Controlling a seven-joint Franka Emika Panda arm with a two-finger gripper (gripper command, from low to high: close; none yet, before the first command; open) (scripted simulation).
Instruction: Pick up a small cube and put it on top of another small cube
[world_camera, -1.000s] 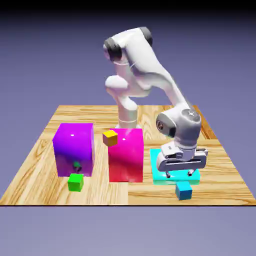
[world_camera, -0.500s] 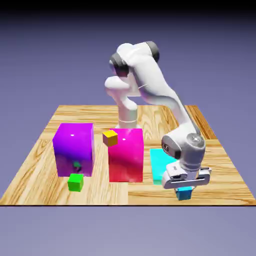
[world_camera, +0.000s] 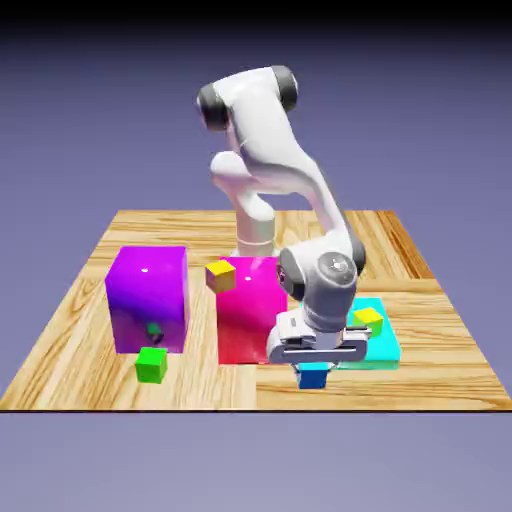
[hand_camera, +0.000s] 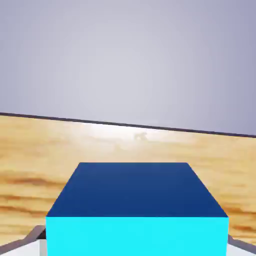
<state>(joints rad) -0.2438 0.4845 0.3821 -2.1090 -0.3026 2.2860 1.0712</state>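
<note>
- Gripper (world_camera: 312, 370) closed on the small blue cube (world_camera: 312, 377), and a firm grip is seen: the cube is held between the fingertips, near the table's (world_camera: 70, 375) near edge, right of that edge's middle in the exterior view.
- In the hand view, the picture's lower middle is filled by the cube, with one bright cyan face and one dark blue face shown; it is flanked by the fingers (hand_camera: 36, 242). Whether the wood is touched by it cannot be told.
- Just behind the cube and toward the exterior view's right, the flat cyan slab (world_camera: 382, 352) is seen, partly hidden by the hand.
- Over the slab, a small yellow cube (world_camera: 368, 322) is shown, partly covered by the hand.
- To the exterior view's left of the gripper, the tall pink block (world_camera: 248, 325) is seen, its right side overlapped by the hand.
- At that block's upper left corner, an orange-yellow cube (world_camera: 220, 277) is shown; by what it is supported cannot be told.
- Toward the table's left edge, the big purple block (world_camera: 148, 300) is placed, with the small green cube (world_camera: 151, 365) set before it, near the near edge.
</note>
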